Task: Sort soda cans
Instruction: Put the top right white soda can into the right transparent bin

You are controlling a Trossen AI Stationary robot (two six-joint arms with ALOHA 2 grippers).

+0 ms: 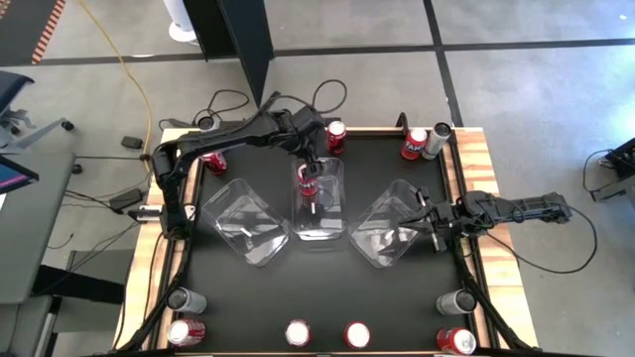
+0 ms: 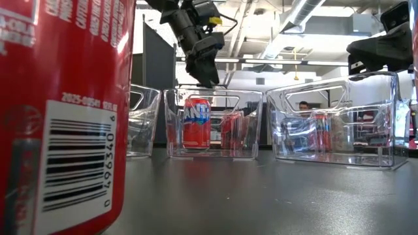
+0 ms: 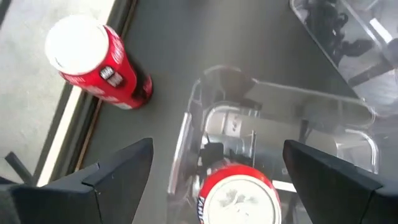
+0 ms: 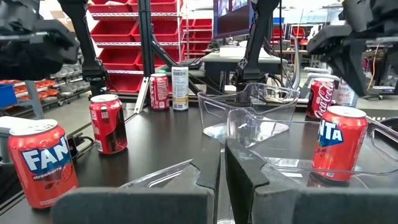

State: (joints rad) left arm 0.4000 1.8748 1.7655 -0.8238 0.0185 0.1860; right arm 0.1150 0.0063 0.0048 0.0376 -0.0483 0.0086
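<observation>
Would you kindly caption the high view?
Left gripper open above a red can in the middle bin; right arm waits.

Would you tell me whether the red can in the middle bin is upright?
Upright: the red can stands on its base inside the middle bin.

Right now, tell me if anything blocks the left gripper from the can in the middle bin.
Nothing visible does. The left gripper hangs open directly above the red can, which stands upright in the middle bin.
</observation>
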